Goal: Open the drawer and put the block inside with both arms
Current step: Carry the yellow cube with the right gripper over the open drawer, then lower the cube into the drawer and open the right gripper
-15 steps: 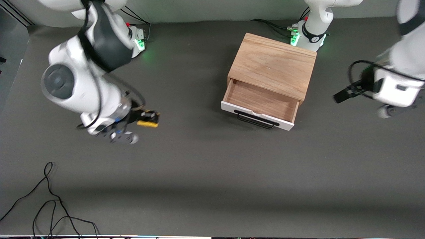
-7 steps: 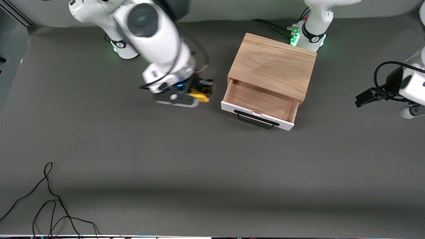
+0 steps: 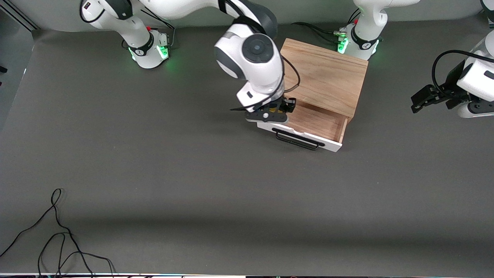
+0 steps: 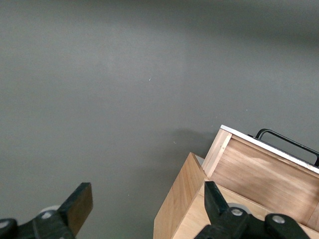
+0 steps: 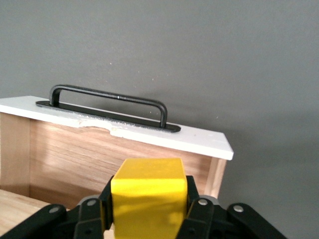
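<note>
Your right gripper [image 3: 278, 109] clamps the yellow block [image 5: 148, 196] over the open drawer [image 3: 308, 121], near its end wall; release off-centre and it clips the rim. Left gripper [image 3: 424, 97] waits wide open.

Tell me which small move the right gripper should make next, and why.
Probably lower a little, then release. The right gripper is shut on the yellow block over the open drawer, whose wood interior lies under it. The left gripper waits open, off to the box's side.
</note>
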`<state>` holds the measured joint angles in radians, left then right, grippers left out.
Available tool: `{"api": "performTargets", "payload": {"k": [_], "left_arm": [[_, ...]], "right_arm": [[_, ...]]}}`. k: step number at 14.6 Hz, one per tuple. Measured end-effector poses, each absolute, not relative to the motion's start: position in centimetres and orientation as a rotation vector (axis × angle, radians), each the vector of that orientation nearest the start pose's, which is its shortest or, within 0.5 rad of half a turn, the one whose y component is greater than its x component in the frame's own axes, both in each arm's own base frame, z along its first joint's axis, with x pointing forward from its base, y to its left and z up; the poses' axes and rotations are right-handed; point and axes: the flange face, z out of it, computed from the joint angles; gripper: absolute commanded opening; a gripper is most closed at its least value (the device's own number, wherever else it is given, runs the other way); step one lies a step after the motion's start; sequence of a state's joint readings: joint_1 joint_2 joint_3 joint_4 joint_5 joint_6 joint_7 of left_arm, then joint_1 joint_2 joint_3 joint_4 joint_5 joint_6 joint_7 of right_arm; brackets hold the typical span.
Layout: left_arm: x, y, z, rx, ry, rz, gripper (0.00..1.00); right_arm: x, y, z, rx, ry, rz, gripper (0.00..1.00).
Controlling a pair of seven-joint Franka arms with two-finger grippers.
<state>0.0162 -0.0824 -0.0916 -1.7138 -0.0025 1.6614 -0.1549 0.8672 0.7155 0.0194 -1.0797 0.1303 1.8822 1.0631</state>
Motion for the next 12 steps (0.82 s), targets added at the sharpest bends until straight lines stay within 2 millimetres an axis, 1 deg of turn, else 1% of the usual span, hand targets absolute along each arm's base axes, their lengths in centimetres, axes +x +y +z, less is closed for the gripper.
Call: {"api": "performTargets", "payload": {"k": [3, 8, 12], "left_arm": [[53.1, -4.2, 60.7, -3.136, 0.009, 0.004, 1.00], [53.1, -4.2, 60.9, -3.135, 0.056, -0.001, 1.00], [53.9, -4.5, 62.4, -3.137, 0.075, -0.079, 1.00]], "right_arm": [[47.2, 59.9, 40.6, -2.977, 0.327, 0.102, 0.16], [46.7, 60.7, 38.3, -2.989, 0.383, 0.121, 0.16], [46.2, 61.4, 36.9, -2.996, 0.390, 0.120, 0.16]]}}
